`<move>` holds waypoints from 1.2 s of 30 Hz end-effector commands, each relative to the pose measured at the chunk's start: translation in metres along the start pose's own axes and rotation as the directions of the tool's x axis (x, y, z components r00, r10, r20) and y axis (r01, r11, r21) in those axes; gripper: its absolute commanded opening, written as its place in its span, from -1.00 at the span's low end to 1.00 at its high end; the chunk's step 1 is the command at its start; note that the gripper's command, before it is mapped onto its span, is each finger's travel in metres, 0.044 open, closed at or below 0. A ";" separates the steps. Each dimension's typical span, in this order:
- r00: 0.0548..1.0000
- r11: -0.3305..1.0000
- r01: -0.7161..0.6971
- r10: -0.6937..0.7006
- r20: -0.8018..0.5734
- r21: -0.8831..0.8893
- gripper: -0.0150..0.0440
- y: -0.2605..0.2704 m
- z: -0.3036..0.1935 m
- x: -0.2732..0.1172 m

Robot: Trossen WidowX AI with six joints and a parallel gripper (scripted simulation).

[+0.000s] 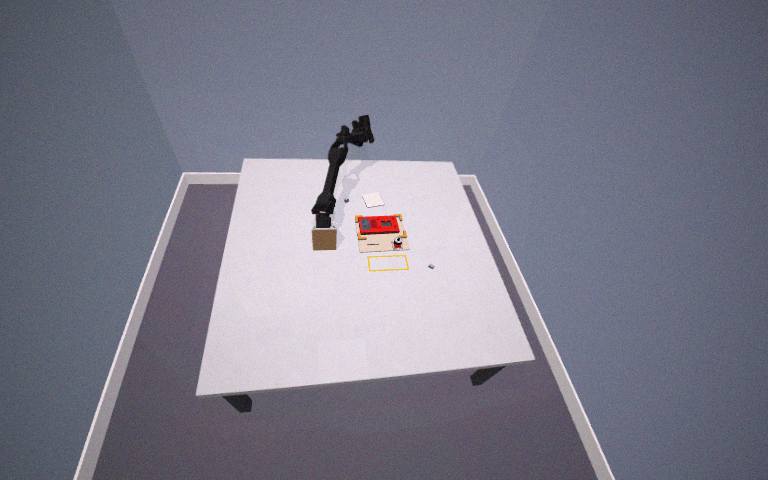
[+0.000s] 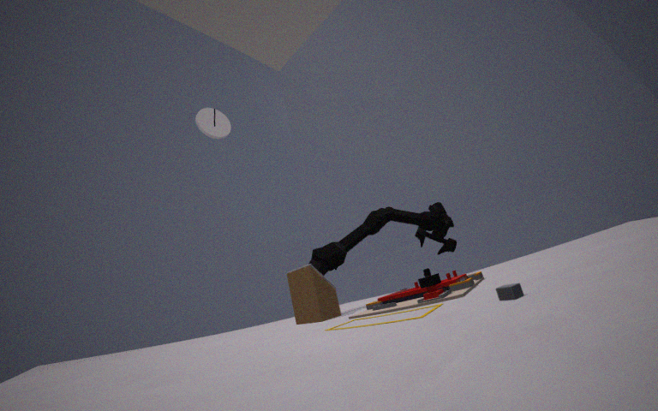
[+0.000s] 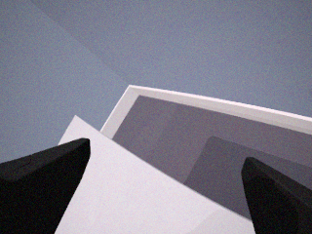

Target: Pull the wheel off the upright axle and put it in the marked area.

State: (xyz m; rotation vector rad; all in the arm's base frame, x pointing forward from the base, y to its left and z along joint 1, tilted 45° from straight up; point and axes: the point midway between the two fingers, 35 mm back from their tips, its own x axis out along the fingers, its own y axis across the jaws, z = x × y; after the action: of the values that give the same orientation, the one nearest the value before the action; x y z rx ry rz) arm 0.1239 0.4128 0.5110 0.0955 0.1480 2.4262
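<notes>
The wheel (image 1: 398,243) (image 2: 428,279) is small, black and white, and sits upright on its axle at the near right corner of a tan board (image 1: 373,244). The marked area (image 1: 387,256) (image 2: 378,324) is a yellow outline on the table just in front of the board. My gripper (image 1: 365,129) (image 2: 433,243) (image 3: 168,158) is open and empty. It is raised high above the table, behind the board and well away from the wheel. The wrist view shows the two dark fingertips, a table corner and the floor.
A red plate (image 1: 380,224) (image 2: 412,292) lies on the back of the board. A small grey block (image 1: 431,266) (image 2: 509,291) lies right of the marked area. A white card (image 1: 372,199) and a tiny grey ball (image 1: 346,199) lie behind the board. The arm stands on a brown box (image 1: 324,239) (image 2: 313,295).
</notes>
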 end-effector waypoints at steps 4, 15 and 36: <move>0.994 0.995 0.102 -0.102 0.030 -0.003 0.53 -0.021 -0.003 -0.024; 0.868 0.852 0.472 -0.494 0.047 0.225 0.53 -0.114 -0.061 -0.136; 0.475 0.276 0.770 -0.850 -0.229 0.575 0.53 -0.137 -0.244 -0.372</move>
State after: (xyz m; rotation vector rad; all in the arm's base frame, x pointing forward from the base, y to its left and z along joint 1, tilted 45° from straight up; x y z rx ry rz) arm 0.4482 0.2879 0.2817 0.3607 0.6711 1.3150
